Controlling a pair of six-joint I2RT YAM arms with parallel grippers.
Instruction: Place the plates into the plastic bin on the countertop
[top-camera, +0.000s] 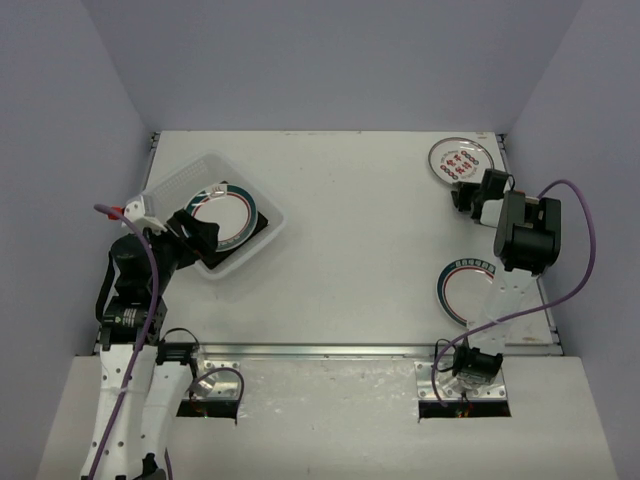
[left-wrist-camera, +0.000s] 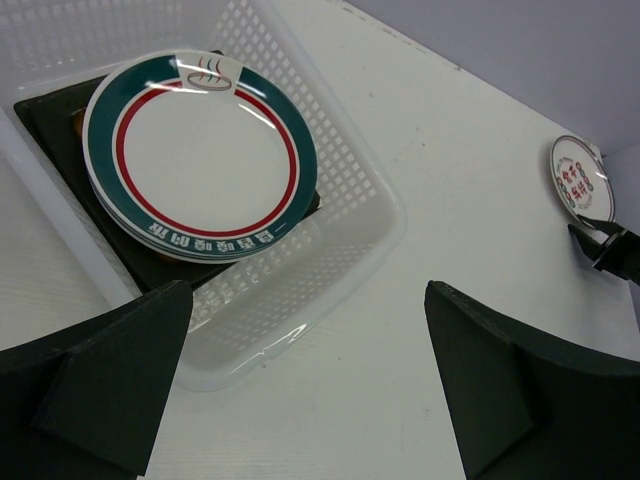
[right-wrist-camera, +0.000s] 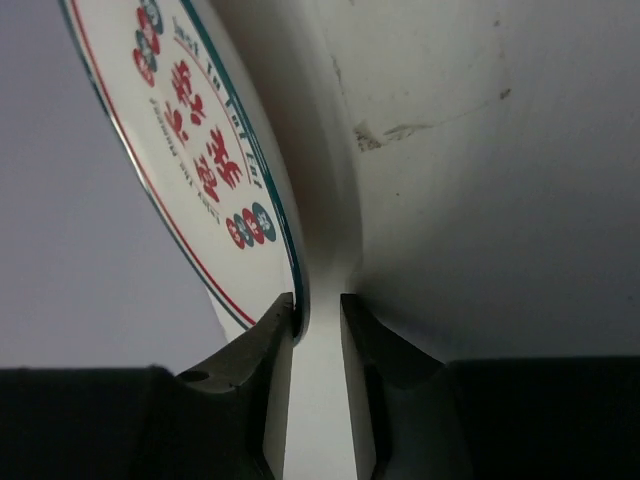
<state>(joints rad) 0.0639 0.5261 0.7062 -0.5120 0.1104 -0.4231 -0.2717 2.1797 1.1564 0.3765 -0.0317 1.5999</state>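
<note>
The right tool (right-wrist-camera: 318, 318) has its 2 fingers standing close on either side of the rim of the red-lettered plate (right-wrist-camera: 190, 150). 1 finger touches the rim's edge, but I cannot tell whether the pair truly pinch it. The right arm (top-camera: 525, 235) stretches forward along the right edge of the worktop (top-camera: 350, 250), with its wrist turned left toward that plate in the far right corner. Nearer the base, the arm covers part of a green-rimmed plate (top-camera: 458, 290) lying flat.

The left tool (left-wrist-camera: 308, 330) hangs with its fingers wide apart and nothing between them, above the near side of the plastic bin (top-camera: 185, 180). The left arm (top-camera: 135, 270) is folded close to the left edge. The bin sits at an angle on the far left of the worktop and holds a stack of plates (left-wrist-camera: 200, 160), round and white with green and red rings. A dark square plate (left-wrist-camera: 50, 130) lies beneath them; how many are in the stack is hard to make out.

The worktop is plain white with a metal strip (top-camera: 330, 350) along its front. Pale lilac-grey walls (top-camera: 330, 60) enclose it on 3 sides
</note>
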